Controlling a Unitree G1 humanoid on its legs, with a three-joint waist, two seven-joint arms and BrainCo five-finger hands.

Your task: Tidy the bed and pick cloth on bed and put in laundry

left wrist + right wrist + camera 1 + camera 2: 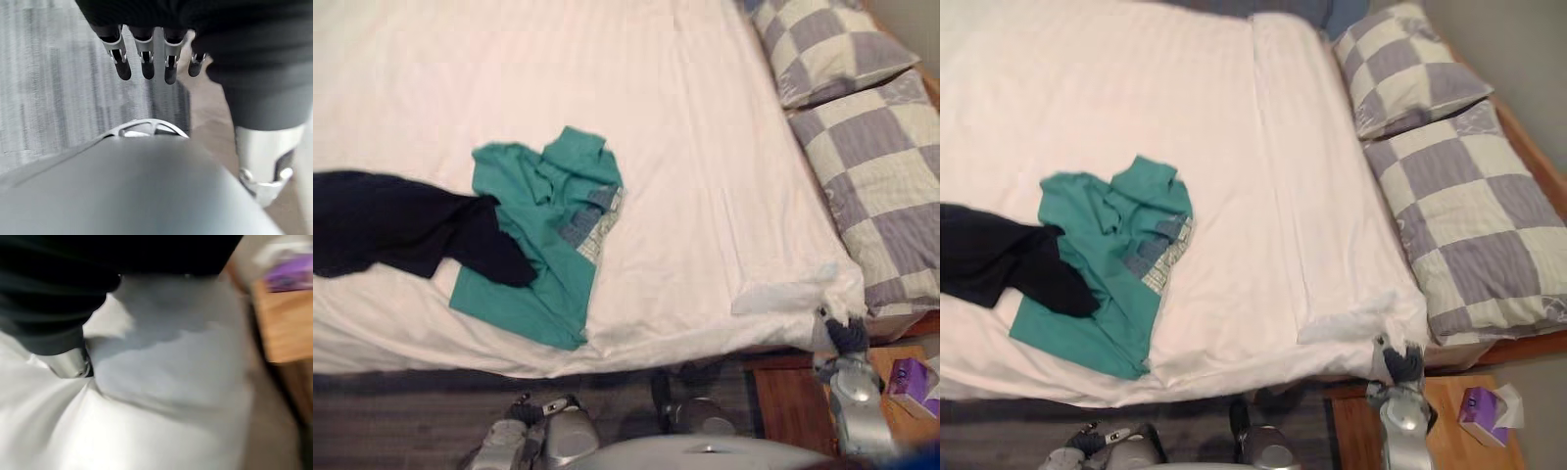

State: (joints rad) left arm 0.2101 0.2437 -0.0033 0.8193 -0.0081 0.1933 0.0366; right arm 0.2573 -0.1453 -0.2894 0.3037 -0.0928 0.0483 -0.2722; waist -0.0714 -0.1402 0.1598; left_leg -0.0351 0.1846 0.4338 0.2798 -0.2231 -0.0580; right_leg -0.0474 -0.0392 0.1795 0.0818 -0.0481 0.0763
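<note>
Green shirt (543,250) and dark garment (382,225) wait on the bed (636,69) for the laundry as we hold our right hand (847,335) at the corner of the sheet (783,294), likely to smooth it, its fingers pinching the cloth, our left hand (146,63) hanging, fingers (169,68) released.

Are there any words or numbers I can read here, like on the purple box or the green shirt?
No word or number here can be read.
Purple box on the wooden bedside table: any print is too blurred to read.
Green shirt: a checked patch, no letters visible.
Checked pillows: pattern only, no text.
</note>
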